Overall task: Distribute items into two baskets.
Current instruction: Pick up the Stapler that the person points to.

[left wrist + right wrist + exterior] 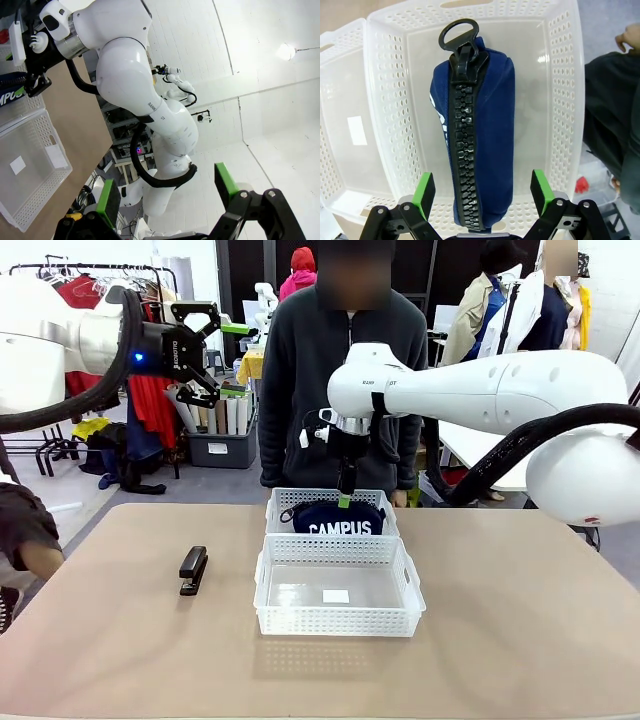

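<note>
The navy-blue pouch (482, 125) with white "CAMPUS" lettering (335, 519) stands on its edge, zip upward, inside the far basket (283, 499). My right gripper (483, 191) hangs just above it, open, its green pads (425, 192) on either side of the pouch without touching it; from the front, the right gripper (345, 498) hovers over that basket. The near basket (337, 618) holds only a white label. A black stapler (193, 570) lies on the table to its left. My left gripper (222, 355) is raised high at the left, open and empty (167, 192).
A person in a dark fleece (300, 370) stands at the table's far edge behind the baskets. Another person's shorts and bare leg show beyond the table's left edge. The tan tabletop (520, 620) is bare to the right of the baskets.
</note>
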Controlling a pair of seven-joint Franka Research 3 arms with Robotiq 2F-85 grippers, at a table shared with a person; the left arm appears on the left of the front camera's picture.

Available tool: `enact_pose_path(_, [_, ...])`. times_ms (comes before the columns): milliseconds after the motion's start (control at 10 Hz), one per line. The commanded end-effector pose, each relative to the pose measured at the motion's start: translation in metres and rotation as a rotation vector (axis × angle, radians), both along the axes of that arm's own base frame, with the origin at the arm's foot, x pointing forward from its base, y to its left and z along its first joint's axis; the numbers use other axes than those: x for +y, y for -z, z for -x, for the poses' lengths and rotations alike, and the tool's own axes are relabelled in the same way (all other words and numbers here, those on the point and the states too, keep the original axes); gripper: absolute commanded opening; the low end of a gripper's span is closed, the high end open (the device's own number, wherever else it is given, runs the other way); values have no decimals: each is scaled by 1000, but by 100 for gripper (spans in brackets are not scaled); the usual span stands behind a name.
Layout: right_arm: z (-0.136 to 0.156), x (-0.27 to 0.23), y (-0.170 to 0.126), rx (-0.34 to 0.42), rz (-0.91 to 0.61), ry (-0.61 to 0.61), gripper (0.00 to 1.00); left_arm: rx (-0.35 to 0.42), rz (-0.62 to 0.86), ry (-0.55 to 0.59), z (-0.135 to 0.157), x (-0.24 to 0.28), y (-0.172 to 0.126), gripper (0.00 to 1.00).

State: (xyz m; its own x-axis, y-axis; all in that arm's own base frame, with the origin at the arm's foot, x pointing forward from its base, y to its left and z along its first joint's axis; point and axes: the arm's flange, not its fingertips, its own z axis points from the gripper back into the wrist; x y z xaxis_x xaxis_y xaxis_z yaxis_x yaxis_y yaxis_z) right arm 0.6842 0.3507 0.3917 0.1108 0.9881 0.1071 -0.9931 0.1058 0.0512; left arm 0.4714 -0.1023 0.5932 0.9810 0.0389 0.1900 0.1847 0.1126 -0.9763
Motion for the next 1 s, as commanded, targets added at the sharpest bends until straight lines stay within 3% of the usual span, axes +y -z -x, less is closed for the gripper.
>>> enact_pose_path(0, [0, 0, -2, -1, 3, -1, 100, -5, 1, -5, 0, 0, -2, 100])
enact_pose_path(200, [0, 0, 0, 0, 0, 0, 100, -5, 1, -5, 0, 0, -2, 100])
enact_pose_path(500, [9, -16, -33, 83, -117, 80, 100, -5, 1, -5, 0, 0, -2, 100])
enact_pose_path(900, [37, -64, -88, 288, -214, 380, 100, -5, 1, -5, 0, 0, -2, 100])
